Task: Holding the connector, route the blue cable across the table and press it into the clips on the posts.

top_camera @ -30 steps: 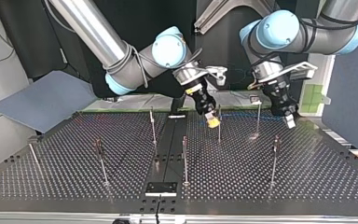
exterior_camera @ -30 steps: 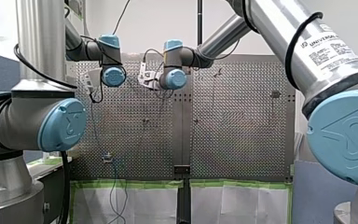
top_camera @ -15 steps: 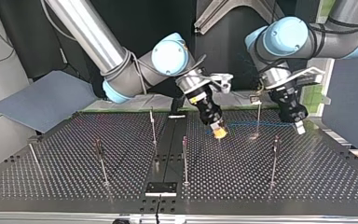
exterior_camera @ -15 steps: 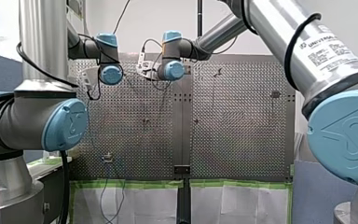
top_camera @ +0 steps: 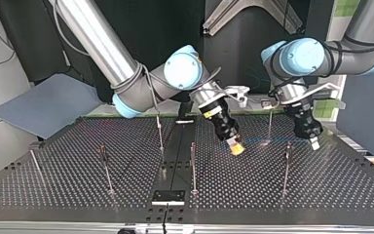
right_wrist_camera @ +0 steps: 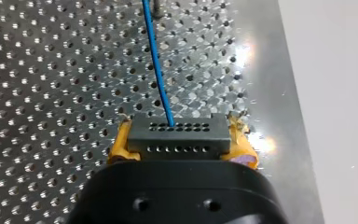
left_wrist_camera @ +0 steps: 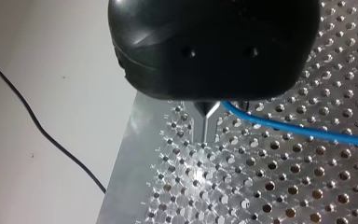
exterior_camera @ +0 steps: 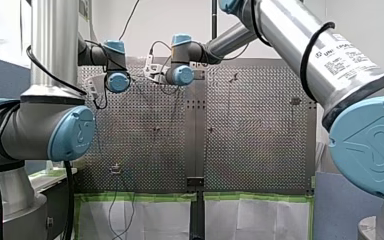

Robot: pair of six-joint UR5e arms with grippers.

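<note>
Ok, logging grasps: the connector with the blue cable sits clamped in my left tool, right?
Not the left. The right wrist view shows the connector with the blue cable clamped in my right tool.

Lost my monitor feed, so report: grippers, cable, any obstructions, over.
Right gripper shut on connector. Left gripper shut on blue cable, strung between them. Thin post between the grippers in the top view.

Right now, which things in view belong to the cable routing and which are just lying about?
Job: connector, held in my right gripper; blue cable; my left gripper on it; posts.
Lying about: grey sheet beside the table; black wire off the table's edge.
</note>
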